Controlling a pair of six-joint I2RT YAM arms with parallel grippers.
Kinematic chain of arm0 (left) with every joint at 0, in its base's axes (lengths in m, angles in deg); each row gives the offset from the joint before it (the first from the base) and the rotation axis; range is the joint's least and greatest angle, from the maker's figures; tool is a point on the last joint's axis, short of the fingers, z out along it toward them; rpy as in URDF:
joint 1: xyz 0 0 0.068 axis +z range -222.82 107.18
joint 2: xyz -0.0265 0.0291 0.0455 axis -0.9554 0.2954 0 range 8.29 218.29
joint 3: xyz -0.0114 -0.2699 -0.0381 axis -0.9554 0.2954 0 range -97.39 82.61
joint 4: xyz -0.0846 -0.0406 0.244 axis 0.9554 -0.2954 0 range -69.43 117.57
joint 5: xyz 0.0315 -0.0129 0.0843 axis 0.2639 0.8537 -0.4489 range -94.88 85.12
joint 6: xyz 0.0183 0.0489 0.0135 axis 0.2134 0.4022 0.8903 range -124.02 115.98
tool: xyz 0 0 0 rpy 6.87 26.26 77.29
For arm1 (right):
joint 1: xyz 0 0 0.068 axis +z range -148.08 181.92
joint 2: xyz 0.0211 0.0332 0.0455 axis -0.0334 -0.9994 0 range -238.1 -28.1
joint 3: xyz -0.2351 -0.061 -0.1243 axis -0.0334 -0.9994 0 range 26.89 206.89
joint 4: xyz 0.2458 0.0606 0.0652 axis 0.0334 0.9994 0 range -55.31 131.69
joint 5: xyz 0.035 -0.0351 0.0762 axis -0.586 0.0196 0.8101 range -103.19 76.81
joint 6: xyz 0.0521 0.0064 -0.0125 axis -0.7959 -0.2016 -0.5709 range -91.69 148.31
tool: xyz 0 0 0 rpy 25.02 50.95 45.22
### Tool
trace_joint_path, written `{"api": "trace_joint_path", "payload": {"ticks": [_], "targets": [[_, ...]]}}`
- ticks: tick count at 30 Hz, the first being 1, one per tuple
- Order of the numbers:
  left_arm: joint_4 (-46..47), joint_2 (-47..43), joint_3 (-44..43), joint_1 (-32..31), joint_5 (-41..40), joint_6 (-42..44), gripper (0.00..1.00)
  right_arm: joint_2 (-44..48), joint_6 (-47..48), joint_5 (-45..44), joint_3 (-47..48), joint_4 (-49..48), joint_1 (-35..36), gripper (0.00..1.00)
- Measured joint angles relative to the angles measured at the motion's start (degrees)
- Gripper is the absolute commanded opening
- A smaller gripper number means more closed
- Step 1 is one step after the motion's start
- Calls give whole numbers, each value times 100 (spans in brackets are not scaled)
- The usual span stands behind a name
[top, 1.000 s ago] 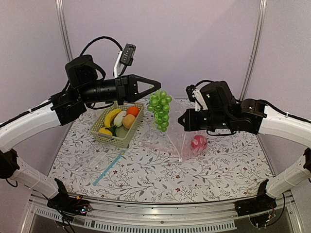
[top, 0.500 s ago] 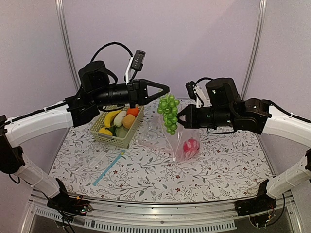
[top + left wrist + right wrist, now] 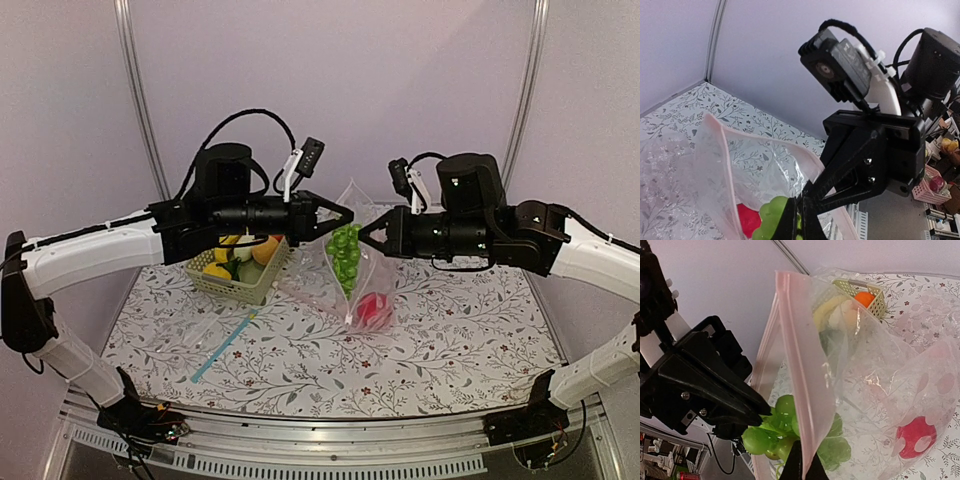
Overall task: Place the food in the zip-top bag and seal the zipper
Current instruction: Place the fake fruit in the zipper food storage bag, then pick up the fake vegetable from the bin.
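My left gripper point(image 3: 346, 217) is shut on the stem of a green grape bunch point(image 3: 345, 252), which hangs inside the open mouth of the zip-top bag point(image 3: 368, 285). My right gripper point(image 3: 364, 236) is shut on the bag's pale pink zipper strip point(image 3: 805, 370) and holds the bag up off the table. A red-and-pink fruit point(image 3: 374, 309) lies at the bag's bottom. In the left wrist view my shut fingers point(image 3: 801, 222) sit over the grapes point(image 3: 771, 216) and the red fruit point(image 3: 747, 220). In the right wrist view my gripper point(image 3: 803, 467) pinches the strip beside the grapes point(image 3: 784, 432).
The pale green lattice basket point(image 3: 205, 279) stands at the back left and holds a banana, an orange and other toy food point(image 3: 262, 251). A flat clear bag with a blue strip point(image 3: 224, 343) lies in front of it. Both wrists meet above the table's middle.
My left gripper has moved right and lowered the grapes into the bag's mouth. My right gripper has lifted the bag's rim higher, so the bag hangs more upright.
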Motion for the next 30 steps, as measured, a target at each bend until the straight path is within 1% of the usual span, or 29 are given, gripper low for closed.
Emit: {"api": "trace_joint_path", "payload": {"ticks": [3,7,9,12,13,17,18,20,24,28,30], "targets": [[-494,170,-175,-164,-282,227,0,0,-13,0,-2,-17,0,0],[-931,286,-323,-339,-603,446,0,-9,-33,-42,-2,46,-17,0],[-1056,291,-367,-380,-745,509,3,-13,-37,-44,-2,44,-26,0],[-1235,313,-472,-420,-981,577,4,-17,-37,-42,-2,35,-33,0],[-1292,337,-531,-428,-1056,590,6,-26,-37,-42,-2,24,-31,0],[-1598,575,-944,-461,-1471,616,7,-85,-37,-59,-2,-22,-31,0],[-1659,634,-1038,-466,-1558,616,9,-98,-39,-72,-2,-26,-31,0],[-1751,750,-1198,-483,-1762,616,16,-116,-39,-105,-2,-28,-31,0],[-1926,813,-1233,-503,-1980,654,31,-162,-46,-160,-2,-22,-31,0],[-2017,811,-1233,-520,-2087,636,52,-164,-50,-214,-2,-17,-31,0],[-2059,796,-1228,-514,-2170,656,61,-164,-50,-234,-2,11,-31,0]]}}
